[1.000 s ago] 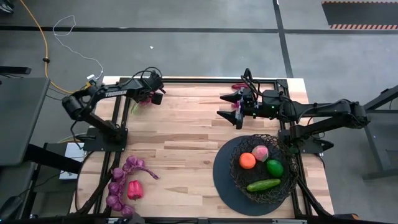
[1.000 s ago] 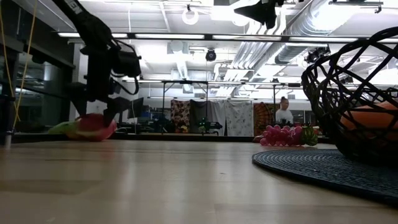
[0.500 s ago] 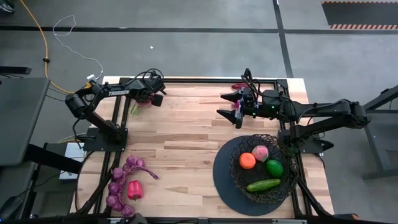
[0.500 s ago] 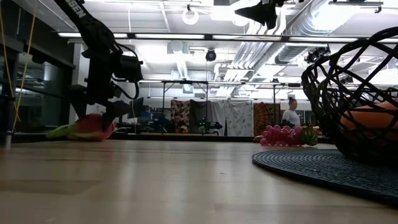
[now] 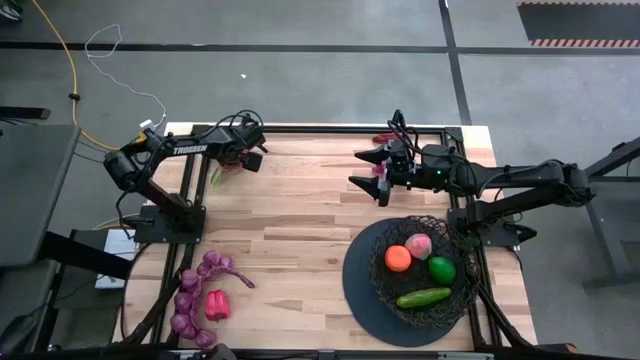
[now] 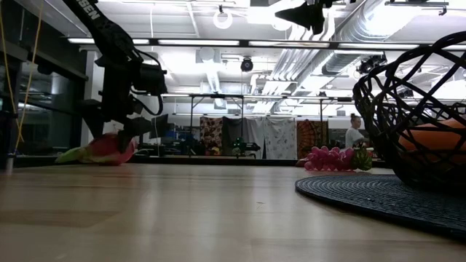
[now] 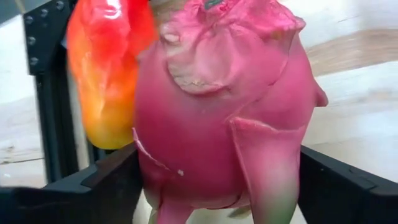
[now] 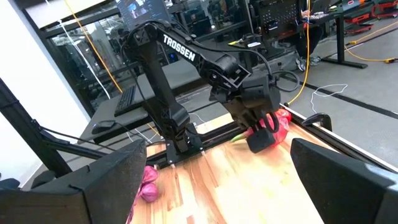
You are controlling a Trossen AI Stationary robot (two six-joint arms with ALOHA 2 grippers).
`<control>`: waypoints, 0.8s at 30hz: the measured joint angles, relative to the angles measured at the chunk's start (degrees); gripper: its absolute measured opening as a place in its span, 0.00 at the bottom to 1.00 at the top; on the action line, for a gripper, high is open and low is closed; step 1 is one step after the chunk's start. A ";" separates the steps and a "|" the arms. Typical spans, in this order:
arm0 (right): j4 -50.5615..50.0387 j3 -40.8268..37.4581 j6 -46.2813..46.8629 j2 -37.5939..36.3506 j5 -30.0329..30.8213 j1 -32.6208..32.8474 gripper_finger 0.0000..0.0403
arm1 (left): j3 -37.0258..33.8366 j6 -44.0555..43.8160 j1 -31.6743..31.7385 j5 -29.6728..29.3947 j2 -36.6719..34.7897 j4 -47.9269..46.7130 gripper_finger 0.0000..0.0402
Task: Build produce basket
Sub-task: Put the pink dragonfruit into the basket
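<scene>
Pink dragon fruit point(image 7: 217, 118) sits at table's far-left corner, between left gripper's point(image 5: 232, 157) fingers, jaws spread wide, not yet clamped. Right gripper point(image 5: 377, 172) hangs open mid-table, near basket point(image 5: 425, 268). Risk: fruit's tapered, could squirt out w/ an off-centre squeeze.

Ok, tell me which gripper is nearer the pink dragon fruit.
Left. The left gripper is down around the dragon fruit at the table's far left edge, one finger on either side. The right gripper hangs over mid-table, well off to the fruit's right.
</scene>
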 joint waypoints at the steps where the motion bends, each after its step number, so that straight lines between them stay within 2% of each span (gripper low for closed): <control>1: 0.00 0.01 0.00 -0.01 0.00 0.00 0.96 | 0.00 -0.04 -0.33 0.48 -0.55 0.02 0.81; 6: 0.00 0.01 0.00 -0.01 0.02 0.00 0.96 | -0.13 -0.58 -2.85 2.11 -6.86 0.28 0.74; 10: 0.00 -0.01 0.00 -0.01 0.20 0.00 0.96 | -0.13 -1.81 -7.82 1.87 -15.87 3.24 0.74; 17: 0.00 0.01 0.01 -0.01 0.48 0.00 0.96 | -0.05 -1.74 -22.28 1.77 -32.74 20.26 0.74; 20: 0.00 0.01 0.06 -0.01 0.46 0.04 0.96 | -0.04 0.31 -29.26 2.35 -37.01 28.43 0.74; 24: -0.04 0.00 3.12 -0.01 0.19 0.04 0.96 | 0.05 5.77 -37.93 6.04 -39.82 37.80 0.74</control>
